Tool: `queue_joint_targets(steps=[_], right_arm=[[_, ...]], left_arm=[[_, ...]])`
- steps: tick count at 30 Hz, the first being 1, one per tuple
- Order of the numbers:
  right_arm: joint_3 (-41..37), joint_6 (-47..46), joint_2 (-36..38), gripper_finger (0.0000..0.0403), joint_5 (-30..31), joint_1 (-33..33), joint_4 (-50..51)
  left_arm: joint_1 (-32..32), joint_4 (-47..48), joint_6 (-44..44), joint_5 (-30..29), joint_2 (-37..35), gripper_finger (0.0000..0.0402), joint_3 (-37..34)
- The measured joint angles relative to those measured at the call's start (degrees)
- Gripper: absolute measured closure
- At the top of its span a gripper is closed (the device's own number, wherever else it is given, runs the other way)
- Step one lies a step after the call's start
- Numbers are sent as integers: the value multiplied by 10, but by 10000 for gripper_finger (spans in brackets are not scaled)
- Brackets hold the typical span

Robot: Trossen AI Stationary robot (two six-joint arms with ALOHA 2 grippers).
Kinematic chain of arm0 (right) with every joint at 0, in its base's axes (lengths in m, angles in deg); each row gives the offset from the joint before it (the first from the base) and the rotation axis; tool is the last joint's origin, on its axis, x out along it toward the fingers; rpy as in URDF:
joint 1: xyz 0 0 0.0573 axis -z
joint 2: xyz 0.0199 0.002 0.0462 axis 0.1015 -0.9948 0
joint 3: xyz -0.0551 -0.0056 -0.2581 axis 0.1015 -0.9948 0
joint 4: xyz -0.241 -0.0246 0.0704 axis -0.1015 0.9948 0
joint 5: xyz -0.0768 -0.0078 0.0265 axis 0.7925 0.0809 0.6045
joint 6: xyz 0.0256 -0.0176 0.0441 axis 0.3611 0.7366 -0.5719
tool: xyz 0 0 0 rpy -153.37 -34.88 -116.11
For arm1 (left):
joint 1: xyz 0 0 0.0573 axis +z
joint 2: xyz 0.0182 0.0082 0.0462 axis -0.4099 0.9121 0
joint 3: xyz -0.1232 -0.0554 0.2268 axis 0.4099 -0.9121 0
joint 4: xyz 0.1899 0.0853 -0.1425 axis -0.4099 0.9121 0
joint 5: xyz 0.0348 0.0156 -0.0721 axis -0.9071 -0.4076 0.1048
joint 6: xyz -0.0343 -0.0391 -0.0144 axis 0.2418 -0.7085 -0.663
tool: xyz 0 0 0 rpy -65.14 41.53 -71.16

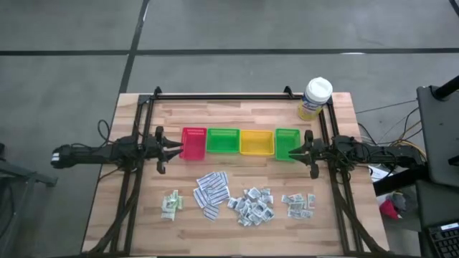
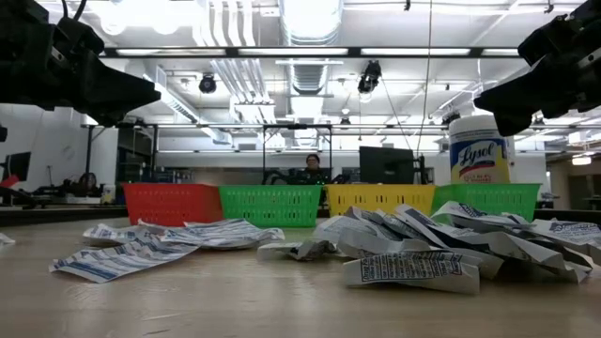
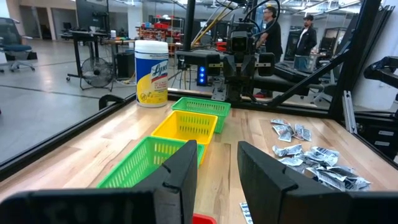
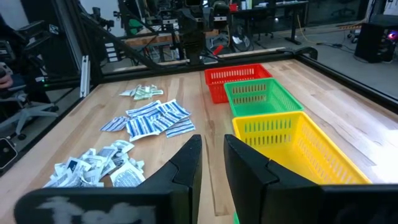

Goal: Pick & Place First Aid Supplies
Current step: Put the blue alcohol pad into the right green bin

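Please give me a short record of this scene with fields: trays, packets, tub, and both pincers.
trays: red tray, green tray, yellow tray, second green tray, in one row, no packets seen inside
packets: four piles on the table, green sachets, white strips, grey squares, small pile
tub: upright at far right corner
left pincer: open, empty, by red tray
right pincer: open, empty, by second green tray

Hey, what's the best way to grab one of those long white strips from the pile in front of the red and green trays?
Take a strip at the edge of the pile of long white strips, pinching across its narrow width from straight above. They lie flat and overlapping, so an outer one likely lifts alone.
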Motion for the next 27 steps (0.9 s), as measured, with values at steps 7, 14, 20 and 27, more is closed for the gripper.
queue_joint_targets(steps=[7,14,20,27], right_arm=[[0,0,0,342,-6,0,0],[0,0,0,342,-6,0,0],[0,0,0,336,-6,0,0],[0,0,0,332,-5,0,0]], left_arm=[[0,0,0,0,0,289,0],[0,0,-2,0,0,289,0],[0,0,-3,0,0,289,0],[0,0,-4,0,0,289,0]])
